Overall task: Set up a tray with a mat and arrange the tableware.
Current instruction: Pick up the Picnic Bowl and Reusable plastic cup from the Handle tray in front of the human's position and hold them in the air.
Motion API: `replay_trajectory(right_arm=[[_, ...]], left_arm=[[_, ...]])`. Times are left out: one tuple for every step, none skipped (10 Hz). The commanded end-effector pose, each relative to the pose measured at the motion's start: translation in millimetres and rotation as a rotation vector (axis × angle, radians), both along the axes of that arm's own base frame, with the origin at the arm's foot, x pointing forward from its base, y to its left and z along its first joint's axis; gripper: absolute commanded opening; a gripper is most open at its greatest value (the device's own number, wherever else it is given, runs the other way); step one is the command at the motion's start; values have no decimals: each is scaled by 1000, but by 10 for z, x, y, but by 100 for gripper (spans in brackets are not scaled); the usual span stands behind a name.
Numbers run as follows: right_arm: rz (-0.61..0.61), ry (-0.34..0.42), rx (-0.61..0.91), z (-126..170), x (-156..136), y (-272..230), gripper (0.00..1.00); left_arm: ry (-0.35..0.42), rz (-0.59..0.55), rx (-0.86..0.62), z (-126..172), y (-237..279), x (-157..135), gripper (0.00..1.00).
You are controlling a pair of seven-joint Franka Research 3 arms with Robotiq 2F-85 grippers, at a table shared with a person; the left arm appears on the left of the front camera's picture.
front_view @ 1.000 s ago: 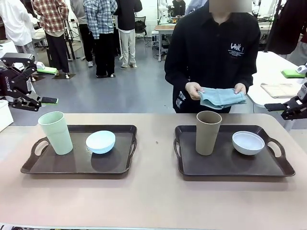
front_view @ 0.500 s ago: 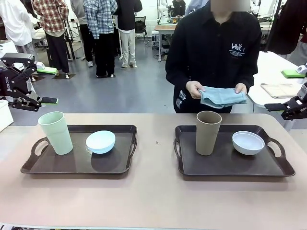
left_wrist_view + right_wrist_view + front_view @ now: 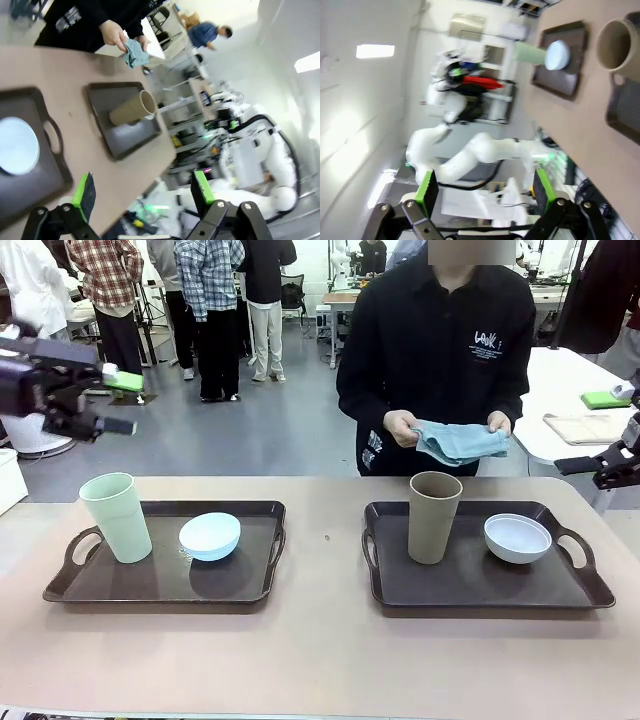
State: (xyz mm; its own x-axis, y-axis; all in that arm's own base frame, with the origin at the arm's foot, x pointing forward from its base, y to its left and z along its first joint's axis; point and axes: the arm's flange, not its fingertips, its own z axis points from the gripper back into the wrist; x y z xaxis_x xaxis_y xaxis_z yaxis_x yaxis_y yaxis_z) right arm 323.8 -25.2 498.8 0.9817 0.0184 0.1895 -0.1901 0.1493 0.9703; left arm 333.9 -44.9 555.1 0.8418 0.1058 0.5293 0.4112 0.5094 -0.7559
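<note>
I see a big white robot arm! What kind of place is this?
Probably a robotics lab: a white robot arm stands beside the table, another work table sits behind, and people stand around the big room.

A smooth grey floor (image 3: 270,440) stretches behind the tan tabletop (image 3: 320,660) into an open workshop hall. To the right stands a white table (image 3: 562,380) with rounded corners. Farther back are a black office chair (image 3: 293,295) and a wooden desk (image 3: 345,298). A group of people (image 3: 200,310) stands at the back left. The right wrist view shows a rectangular light panel (image 3: 375,51) glowing on a plain white surface.
</note>
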Motion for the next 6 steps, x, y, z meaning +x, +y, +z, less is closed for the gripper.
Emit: replay_trajectory(right_arm=[[-125, 26, -321, 359, -116, -42, 100], [-212, 67, -487, 413, -7, -137, 100], [-276, 97, -640, 397, 150, -169, 100], [-186, 138, -738, 297, 329, -110, 100], [-65, 221, -565, 239, 335, -110, 100], [-248, 3, -603, 480, 113, -224, 100]], left_arm=[[-495, 116, 411, 112, -628, 186, 100], [-640, 67, 524, 107, -893, 233, 100], [-769, -6, 632, 60, -1114, 277, 100], [-1078, -63, 799, -95, -1342, 297, 100], [-380, -94, 335, 263, -1015, 68, 100], [-380, -94, 335, 263, -1015, 68, 100]])
